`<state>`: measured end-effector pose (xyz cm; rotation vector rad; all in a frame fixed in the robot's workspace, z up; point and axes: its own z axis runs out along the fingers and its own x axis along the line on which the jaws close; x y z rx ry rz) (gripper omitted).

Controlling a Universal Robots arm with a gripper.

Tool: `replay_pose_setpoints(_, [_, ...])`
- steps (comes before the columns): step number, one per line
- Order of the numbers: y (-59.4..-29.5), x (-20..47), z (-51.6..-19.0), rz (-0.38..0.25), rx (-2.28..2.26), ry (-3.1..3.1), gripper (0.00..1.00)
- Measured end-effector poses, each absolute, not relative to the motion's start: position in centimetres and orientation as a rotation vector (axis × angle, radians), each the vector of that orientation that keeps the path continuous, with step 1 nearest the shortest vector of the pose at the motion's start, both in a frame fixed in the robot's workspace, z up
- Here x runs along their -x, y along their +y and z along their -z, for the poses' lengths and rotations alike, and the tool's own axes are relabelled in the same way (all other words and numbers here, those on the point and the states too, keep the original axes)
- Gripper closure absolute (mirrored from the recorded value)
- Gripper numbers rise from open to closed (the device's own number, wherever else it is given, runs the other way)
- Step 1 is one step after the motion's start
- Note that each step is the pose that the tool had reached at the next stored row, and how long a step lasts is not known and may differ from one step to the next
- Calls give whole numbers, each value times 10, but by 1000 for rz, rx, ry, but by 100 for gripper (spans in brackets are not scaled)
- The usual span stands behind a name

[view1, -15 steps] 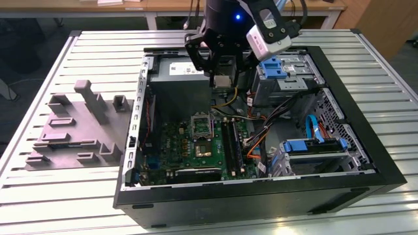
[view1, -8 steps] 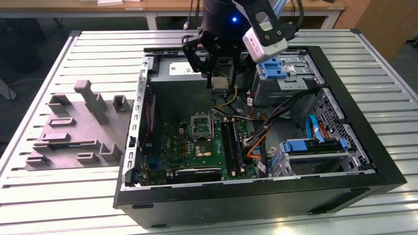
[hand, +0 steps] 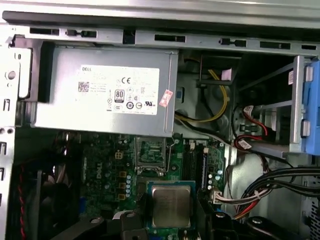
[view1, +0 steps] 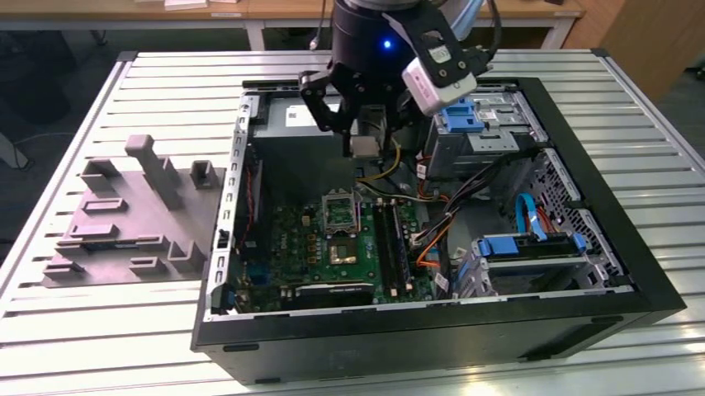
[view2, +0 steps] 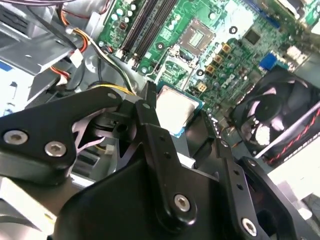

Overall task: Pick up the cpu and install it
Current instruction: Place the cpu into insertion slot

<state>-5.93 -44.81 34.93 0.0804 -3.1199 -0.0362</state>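
Currently the open computer case (view1: 441, 313) lies on the slatted table (view1: 661, 206), with its green motherboard (view1: 330, 247) facing up. The gripper (view1: 361, 139) hangs above it, fingers (view2: 149, 112) closed on the edges of the cpu (hand: 171, 206), which is held flat and clear of the board. Doing this well likely means keeping the chip level and squared to the metal-framed socket (hand: 150, 151). The first wrist view shows the chip's silvery top near the socket. The exterior view shows the height between them, and the grey tray (view1: 121, 223) beside the case.

Claw (view1: 361, 142) clamped, arm vertical overhead.
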Motion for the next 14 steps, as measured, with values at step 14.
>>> replay_pose_setpoints(14, [-469, 77, -326, 37, -71, -3120, 53])
